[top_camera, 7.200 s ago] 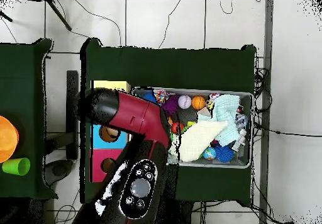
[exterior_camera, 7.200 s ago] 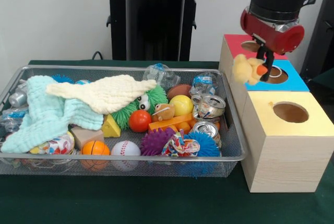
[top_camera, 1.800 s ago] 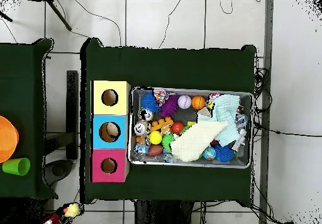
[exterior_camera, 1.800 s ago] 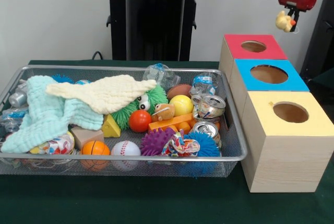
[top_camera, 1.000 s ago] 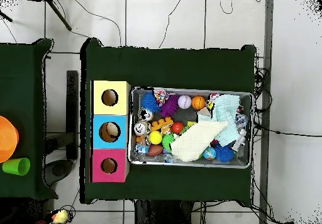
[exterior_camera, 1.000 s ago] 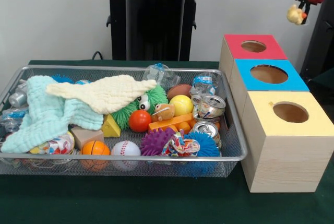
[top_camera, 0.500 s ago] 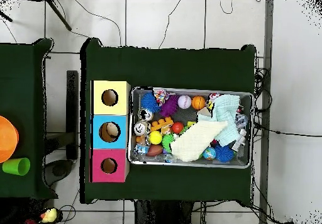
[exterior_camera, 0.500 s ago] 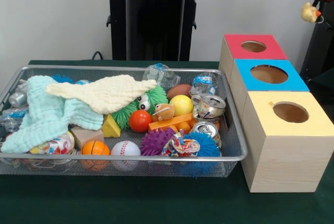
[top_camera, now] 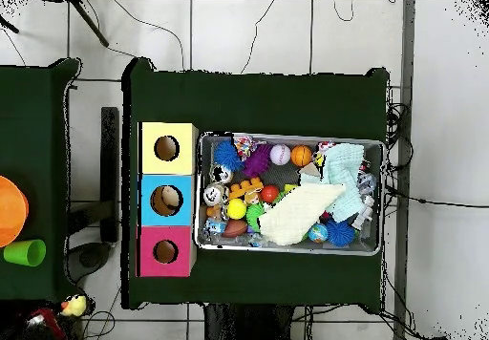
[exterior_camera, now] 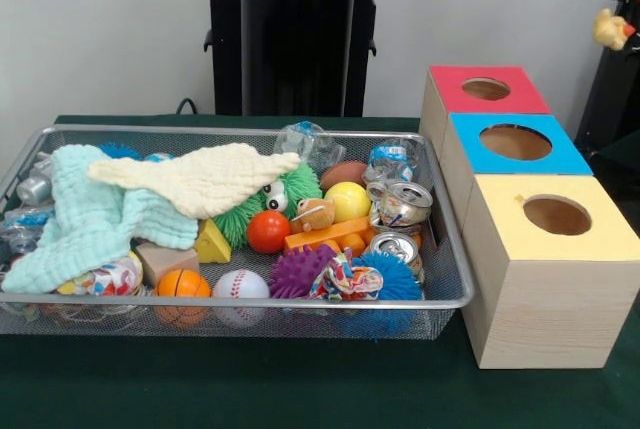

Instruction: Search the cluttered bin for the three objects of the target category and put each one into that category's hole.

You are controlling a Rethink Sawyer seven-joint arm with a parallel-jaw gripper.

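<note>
My gripper (exterior_camera: 620, 17) is at the far right top edge, well off the table and right of the boxes, shut on a small yellow plush duck (exterior_camera: 609, 29) with an orange beak. In the overhead view the duck (top_camera: 73, 306) hangs over the floor, below and left of the table. The red-topped box's round hole (exterior_camera: 486, 89) (top_camera: 165, 251) is open, far from the gripper. The wire mesh bin (exterior_camera: 450, 279) holds a tan-brown plush animal (exterior_camera: 313, 214) near its middle right.
The blue-topped box (exterior_camera: 515, 141) and the yellow-topped box (exterior_camera: 556, 215) stand in front of the red one. The bin also holds a green hairy ball (exterior_camera: 290, 192), two cloths (exterior_camera: 195, 179), cans (exterior_camera: 403, 204) and balls. The pedestal (exterior_camera: 297, 39) stands behind.
My gripper has swung further right and away from the boxes with the yellow duck still in it. Nothing in the bin has moved.
</note>
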